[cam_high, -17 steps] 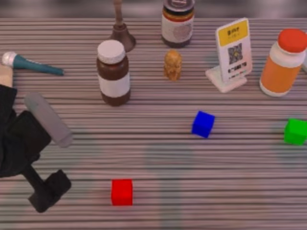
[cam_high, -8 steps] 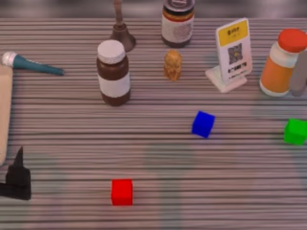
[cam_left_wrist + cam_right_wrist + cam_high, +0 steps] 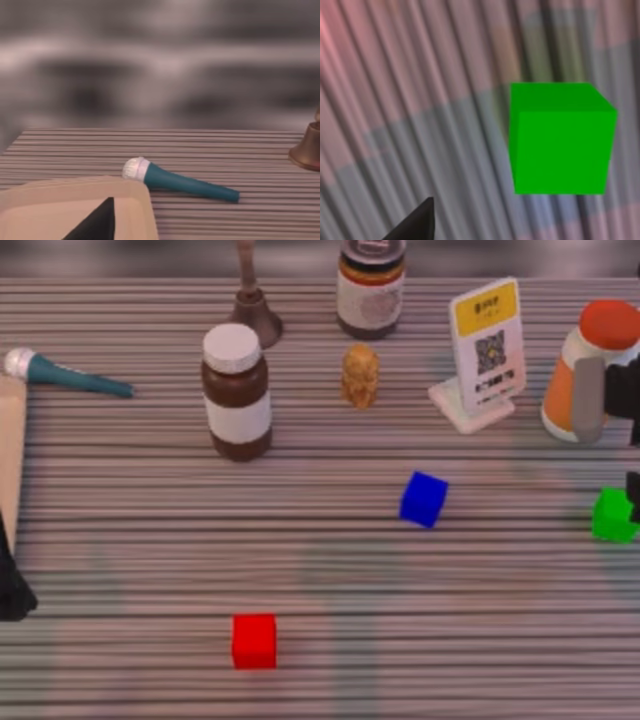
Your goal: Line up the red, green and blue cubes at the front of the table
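Now we are hovering our right claw beside the green cube at the surface's right edge; claw opening unclear. Centring before descending seems wise.

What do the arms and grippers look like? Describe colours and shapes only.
Little of either arm shows. The left arm is a matte black, angular mass at the table's left edge. The right arm shows a rounded, light grey link and black parts behind it at the right edge. Each wrist view shows one black, pointed fingertip. No cables or markings are visible.
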Motion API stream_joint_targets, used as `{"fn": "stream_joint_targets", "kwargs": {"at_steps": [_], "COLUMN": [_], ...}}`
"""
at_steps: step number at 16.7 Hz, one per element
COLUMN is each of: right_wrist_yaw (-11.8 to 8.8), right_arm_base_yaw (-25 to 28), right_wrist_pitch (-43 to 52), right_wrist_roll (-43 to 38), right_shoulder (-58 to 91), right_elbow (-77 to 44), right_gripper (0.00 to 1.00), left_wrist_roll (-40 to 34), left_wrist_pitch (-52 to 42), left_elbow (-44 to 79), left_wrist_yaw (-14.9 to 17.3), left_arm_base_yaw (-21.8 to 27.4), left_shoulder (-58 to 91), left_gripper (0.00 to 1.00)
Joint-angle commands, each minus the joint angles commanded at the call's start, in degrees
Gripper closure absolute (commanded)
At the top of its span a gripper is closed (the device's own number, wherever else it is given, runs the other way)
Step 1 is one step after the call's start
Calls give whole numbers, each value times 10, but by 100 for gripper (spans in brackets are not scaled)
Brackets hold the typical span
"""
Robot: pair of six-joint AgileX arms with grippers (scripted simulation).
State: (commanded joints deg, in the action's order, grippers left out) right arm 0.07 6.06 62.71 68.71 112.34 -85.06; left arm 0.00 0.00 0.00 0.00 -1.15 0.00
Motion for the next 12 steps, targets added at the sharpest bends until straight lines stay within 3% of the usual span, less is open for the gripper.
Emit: {"fn": "stream_joint_targets", "kwargs": {"at_steps": [6,12], "right_wrist_yaw": [0,0], "right_arm_base_yaw": [-2,1], "right_wrist_pitch": [-11,-140], "right_wrist_roll": [0,-2], "right_shoulder": [2,52], "right_elbow": [9,83], "right_gripper": [0,0], "left_wrist_roll": [0,0], "left_wrist_pitch": [0,0], "left_elbow": [0,0], "left_wrist_yaw": [0,0], "left_arm_base_yaw": [0,0], "left_shoulder": [0,0], "left_gripper": [0,0]}}
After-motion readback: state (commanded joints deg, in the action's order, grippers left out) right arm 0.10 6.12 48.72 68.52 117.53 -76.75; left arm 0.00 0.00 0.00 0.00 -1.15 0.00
